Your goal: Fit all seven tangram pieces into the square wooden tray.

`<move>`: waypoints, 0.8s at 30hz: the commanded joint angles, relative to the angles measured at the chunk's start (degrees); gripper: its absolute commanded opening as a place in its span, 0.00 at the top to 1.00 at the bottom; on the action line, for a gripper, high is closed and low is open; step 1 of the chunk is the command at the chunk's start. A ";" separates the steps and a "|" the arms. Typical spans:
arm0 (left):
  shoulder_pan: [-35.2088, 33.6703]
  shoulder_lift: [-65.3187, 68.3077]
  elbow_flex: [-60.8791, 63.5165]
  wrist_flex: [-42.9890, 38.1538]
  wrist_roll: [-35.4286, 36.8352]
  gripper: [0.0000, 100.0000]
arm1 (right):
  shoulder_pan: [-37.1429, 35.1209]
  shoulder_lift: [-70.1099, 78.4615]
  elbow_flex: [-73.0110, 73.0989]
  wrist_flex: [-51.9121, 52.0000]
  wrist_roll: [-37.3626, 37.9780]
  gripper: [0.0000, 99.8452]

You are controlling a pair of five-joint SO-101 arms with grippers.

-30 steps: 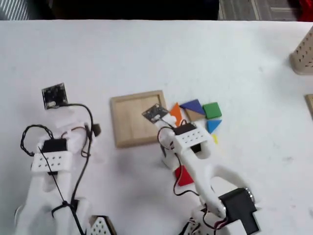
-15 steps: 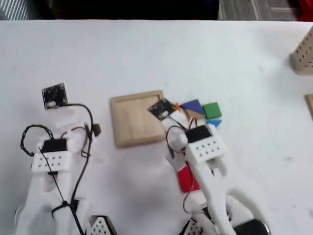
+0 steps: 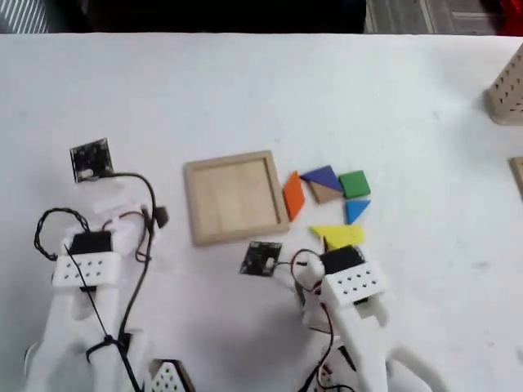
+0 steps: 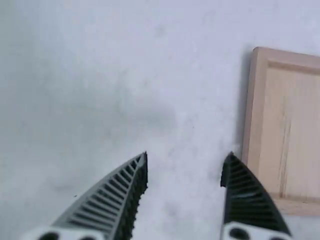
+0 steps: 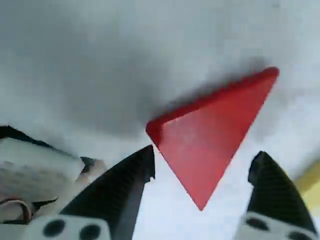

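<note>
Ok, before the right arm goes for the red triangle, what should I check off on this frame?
1. Open right gripper: ok, fingers spread.
2. Flat red triangular tangram piece lined up: ok, one corner points into the gap between those fingers.
3. Finger height above the white table: cannot tell.
4. Square wooden tray free to receive: ok, nothing in it.
5. No left gripper over the tray: ok, it sits open beside the rim.
</note>
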 commanded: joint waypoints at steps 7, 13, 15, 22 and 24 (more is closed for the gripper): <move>-0.40 0.04 -2.37 -1.32 -3.52 0.76 | -14.20 3.47 0.35 -2.33 3.16 0.71; -0.40 0.04 -2.37 -1.32 -3.60 0.76 | -11.82 10.86 -2.20 -2.77 3.08 0.71; -0.40 0.04 -2.37 -1.32 -3.60 0.76 | -11.38 11.30 -2.20 -2.86 3.43 0.71; -0.40 0.04 -2.37 -1.32 -3.60 0.76 | -7.69 11.21 -1.05 -5.41 7.82 0.71; -0.40 0.04 -2.37 -1.32 -3.60 0.76 | -5.14 11.21 -1.14 -7.43 9.05 0.71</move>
